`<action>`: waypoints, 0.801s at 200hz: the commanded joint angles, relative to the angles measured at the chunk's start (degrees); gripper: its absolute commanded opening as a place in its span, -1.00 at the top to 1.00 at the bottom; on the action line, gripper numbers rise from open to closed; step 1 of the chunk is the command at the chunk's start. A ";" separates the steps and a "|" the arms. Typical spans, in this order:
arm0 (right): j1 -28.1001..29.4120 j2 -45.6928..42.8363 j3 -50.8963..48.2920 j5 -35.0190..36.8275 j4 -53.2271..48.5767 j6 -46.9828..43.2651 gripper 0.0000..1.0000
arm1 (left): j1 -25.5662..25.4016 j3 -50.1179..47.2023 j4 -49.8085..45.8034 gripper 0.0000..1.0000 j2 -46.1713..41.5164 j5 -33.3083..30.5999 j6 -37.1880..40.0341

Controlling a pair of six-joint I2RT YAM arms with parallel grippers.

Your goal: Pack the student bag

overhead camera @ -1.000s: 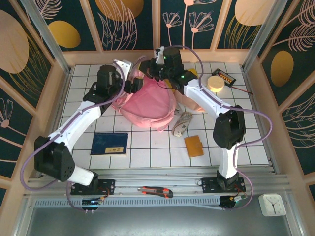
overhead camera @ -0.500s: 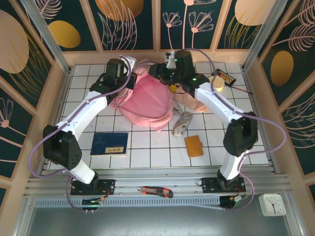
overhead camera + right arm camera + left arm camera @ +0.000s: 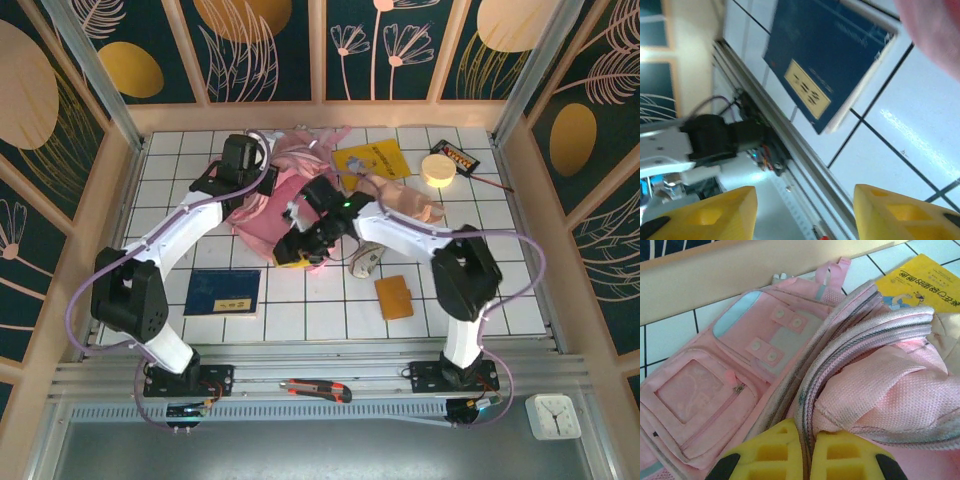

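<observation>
**Operator:** When the top view is consulted, where is the student bag (image 3: 300, 200) found?

**Technician:** It is found on the far middle of the table (image 3: 520, 290), near the back wall. The left pincer (image 3: 262, 185) has been brought onto its far-left edge. The right pincer (image 3: 295, 255) has been swung from the bag's far side to its near edge, close to the blue book (image 3: 222, 292). The yellow book (image 3: 372, 160) to the right of the bag is thereby uncovered.

**Operator:** What is confirmed by the left wrist view?

**Technician:** The yellow pads (image 3: 770, 455) are pressed together on the bag's zipped rim, where they were apart a second ago. The rim is judged to be gripped so that the mouth can be held open for loading.

**Operator:** And by the right wrist view?

**Technician:** The fingers are set apart with nothing between them, having been shut a second ago. The blue book is seen below. It is judged the likely next item.
</observation>
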 commanded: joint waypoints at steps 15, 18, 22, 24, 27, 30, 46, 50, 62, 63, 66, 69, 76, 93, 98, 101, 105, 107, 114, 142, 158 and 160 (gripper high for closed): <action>2.94 6.09 3.84 1.25 4.33 2.58 -0.18 | 0.86 -3.52 2.27 1.00 0.73 -5.00 -0.79; 3.17 6.58 4.25 1.36 4.58 2.95 -0.18 | 0.86 -3.81 2.44 1.00 0.64 -5.13 -0.76; 3.38 7.22 4.70 1.26 4.83 3.40 -0.18 | 0.93 -4.25 2.59 1.00 0.59 -5.29 -0.59; 3.50 7.56 4.89 1.17 4.95 3.62 -0.19 | 0.94 -4.46 2.67 1.00 0.50 -5.32 -0.51; 3.63 8.12 5.15 1.05 5.10 4.07 -0.19 | 0.92 -4.67 2.73 1.00 0.45 -5.48 -0.41; 3.84 8.47 5.40 1.03 5.27 4.45 -0.19 | 0.94 -4.91 2.78 1.00 0.49 -5.57 -0.33; 4.63 10.50 5.74 0.34 6.01 6.87 -0.18 | 1.03 -5.92 3.09 1.00 0.10 -5.76 -0.14; 4.90 10.97 5.74 0.19 5.99 7.45 -0.18 | 1.03 -6.17 3.20 1.00 0.01 -5.76 -0.19; 5.41 11.88 5.45 0.24 5.92 8.49 -0.17 | 1.01 -6.81 3.65 1.00 -0.33 -5.85 -0.13; 5.44 11.94 5.42 0.28 5.87 8.60 -0.17 | 0.97 -6.91 3.70 1.00 -0.38 -5.81 -0.12; 5.49 12.12 5.33 0.34 5.75 8.87 -0.17 | 1.03 -7.07 3.79 1.00 -0.47 -5.85 -0.12; 5.70 12.33 5.11 0.57 5.69 9.18 -0.17 | 1.03 -7.22 3.87 1.00 -0.54 -5.84 -0.13; 5.76 12.62 4.83 0.86 5.77 9.71 -0.16 | 1.03 -7.64 4.07 1.00 -0.76 -5.85 -0.13; 6.41 13.36 4.73 2.17 5.92 10.50 -0.15 | 1.03 -8.69 4.68 1.00 -1.20 -6.51 -0.39; 6.65 13.69 5.15 2.64 5.71 10.75 -0.15 | 1.03 -9.04 4.99 1.00 -1.30 -6.99 -0.53; 6.87 14.07 5.60 3.19 5.33 10.85 -0.15 | 1.03 -9.25 5.17 1.00 -1.36 -7.26 -0.54; 7.08 14.36 6.22 3.60 5.01 10.83 -0.14 | 1.03 -9.44 5.38 1.00 -1.34 -7.61 -0.72; 7.23 14.60 6.46 3.87 4.60 10.81 -0.14 | 1.01 -9.58 5.47 1.00 -1.32 -7.79 -0.79; 7.73 15.53 8.29 5.45 3.09 10.76 -0.13 | 1.10 -9.72 5.73 1.00 -1.09 -8.33 -1.00; 8.09 15.25 6.84 9.78 9.74 19.95 -0.06 | 1.13 -10.10 7.42 1.00 0.44 -7.98 -1.24; 8.52 15.38 5.98 10.80 13.90 26.12 -0.02 | 1.12 -9.57 7.44 1.00 1.48 -8.09 -0.84; 8.60 15.51 6.07 11.14 13.97 26.81 -0.01 | 1.12 -9.50 7.44 1.00 1.56 -8.12 -0.82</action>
